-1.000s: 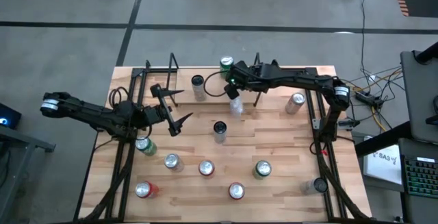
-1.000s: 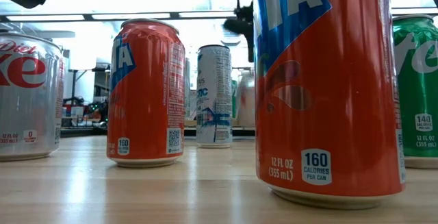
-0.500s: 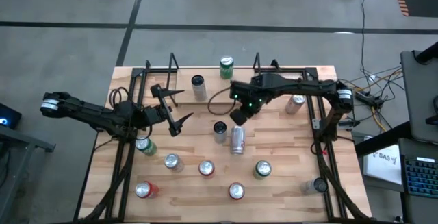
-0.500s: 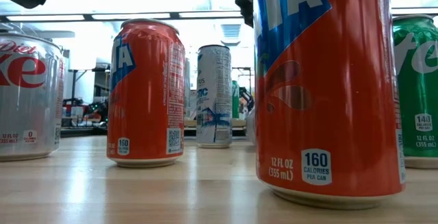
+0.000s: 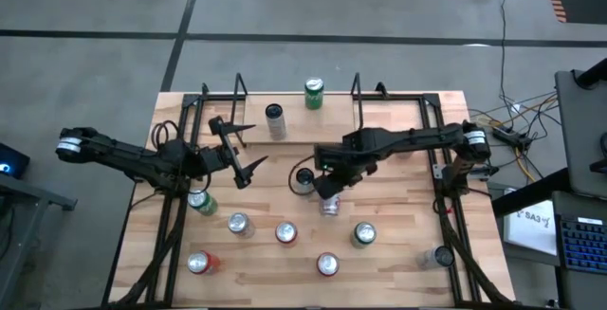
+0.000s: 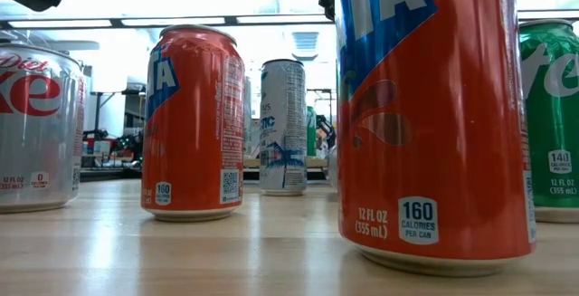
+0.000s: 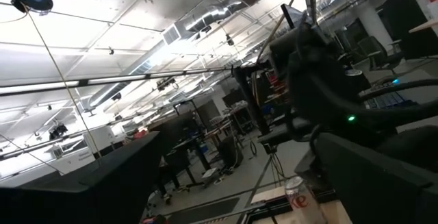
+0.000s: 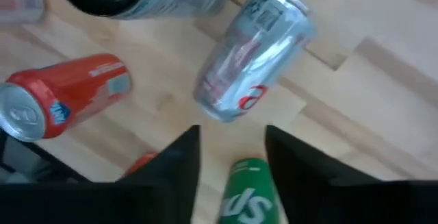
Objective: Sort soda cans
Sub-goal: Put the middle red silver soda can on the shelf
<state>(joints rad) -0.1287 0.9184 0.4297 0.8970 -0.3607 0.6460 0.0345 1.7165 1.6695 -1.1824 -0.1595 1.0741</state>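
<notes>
Spread jaws on the right gripper (image 5: 327,190) hang near the middle of the tabletop (image 5: 398,215), right above a silver can (image 5: 329,205). In the right wrist view that silver can (image 8: 253,53) sits just past the two dark fingers (image 8: 171,166), which stand apart with nothing between them; whether the can stands or leans cannot be told. A black-topped can (image 5: 303,179) stands just beside the right gripper.

Left gripper (image 5: 248,149) is held over the left part of the tabletop, its jaws wide apart and empty, well clear of the cans.

Other cans are spread around: a green one (image 5: 313,93) and a dark one (image 5: 275,118) at the far edge, a green can (image 5: 201,201) under the left arm, then a silver can (image 5: 238,223), a red-sided can (image 5: 285,232), a green can (image 5: 364,234), red cans (image 5: 199,263) and (image 5: 327,264) near the front, and a grey can (image 5: 440,255) at the right front corner.
</notes>
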